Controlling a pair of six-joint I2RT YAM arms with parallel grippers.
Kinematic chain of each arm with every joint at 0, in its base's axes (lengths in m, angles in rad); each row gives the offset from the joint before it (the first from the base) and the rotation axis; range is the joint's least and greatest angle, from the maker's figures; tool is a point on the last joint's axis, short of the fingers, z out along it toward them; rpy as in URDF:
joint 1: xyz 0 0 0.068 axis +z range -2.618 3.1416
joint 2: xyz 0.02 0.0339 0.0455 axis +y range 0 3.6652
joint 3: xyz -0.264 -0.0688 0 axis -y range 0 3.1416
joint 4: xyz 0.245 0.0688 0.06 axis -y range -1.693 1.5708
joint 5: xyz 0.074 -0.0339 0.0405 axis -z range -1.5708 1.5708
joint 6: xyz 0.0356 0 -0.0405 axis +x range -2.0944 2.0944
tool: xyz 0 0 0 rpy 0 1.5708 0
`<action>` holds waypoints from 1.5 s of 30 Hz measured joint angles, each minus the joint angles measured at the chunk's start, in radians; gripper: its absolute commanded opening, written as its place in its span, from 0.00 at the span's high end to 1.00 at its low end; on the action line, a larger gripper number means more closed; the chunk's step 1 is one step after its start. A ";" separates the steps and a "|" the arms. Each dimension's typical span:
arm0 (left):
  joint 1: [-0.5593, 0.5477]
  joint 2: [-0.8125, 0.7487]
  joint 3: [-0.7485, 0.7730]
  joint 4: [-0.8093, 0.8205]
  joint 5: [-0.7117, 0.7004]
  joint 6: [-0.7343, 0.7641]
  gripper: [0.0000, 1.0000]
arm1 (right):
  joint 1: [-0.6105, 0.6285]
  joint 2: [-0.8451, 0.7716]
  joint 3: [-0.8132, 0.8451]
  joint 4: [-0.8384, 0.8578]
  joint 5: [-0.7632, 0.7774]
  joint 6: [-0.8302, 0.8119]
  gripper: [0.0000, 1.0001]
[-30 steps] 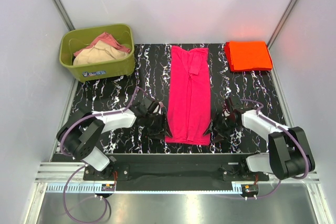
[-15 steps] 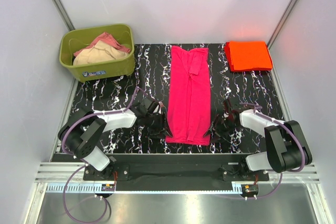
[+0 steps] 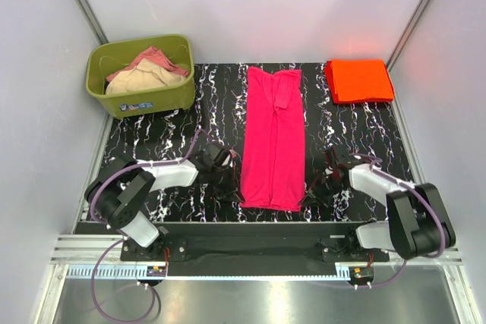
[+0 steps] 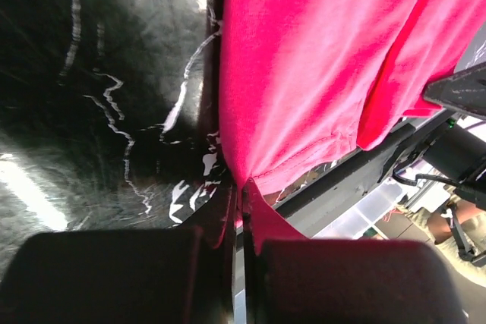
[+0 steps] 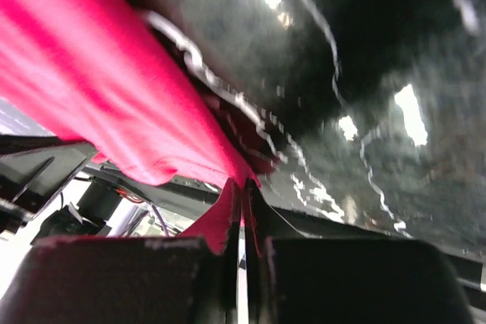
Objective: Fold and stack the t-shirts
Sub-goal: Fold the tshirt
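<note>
Black marbled worktop: pink t-shirt, long strip at centre, near hem corners now pinched by left tool and right tool, both just clamped shut; next fold can likely begin.

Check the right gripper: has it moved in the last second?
Yes. The right gripper has shifted slightly toward the table's near edge and shut on the pink t-shirt's hem corner.

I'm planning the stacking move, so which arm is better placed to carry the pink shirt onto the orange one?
Right, probably. The folded orange shirt lies at the far right corner, on that arm's side, and the right tool is shut on a near corner of the pink shirt.
</note>
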 measured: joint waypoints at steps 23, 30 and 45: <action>-0.134 -0.239 -0.089 -0.042 -0.060 -0.171 1.00 | 0.000 -0.355 -0.028 -0.270 -0.043 0.045 1.00; 0.050 -0.085 0.139 -0.082 -0.039 -0.105 1.00 | -0.033 -0.017 0.280 -0.277 -0.015 -0.049 1.00; 0.276 0.362 0.709 -0.162 0.058 0.002 1.00 | -0.192 0.603 0.948 -0.273 -0.039 -0.196 1.00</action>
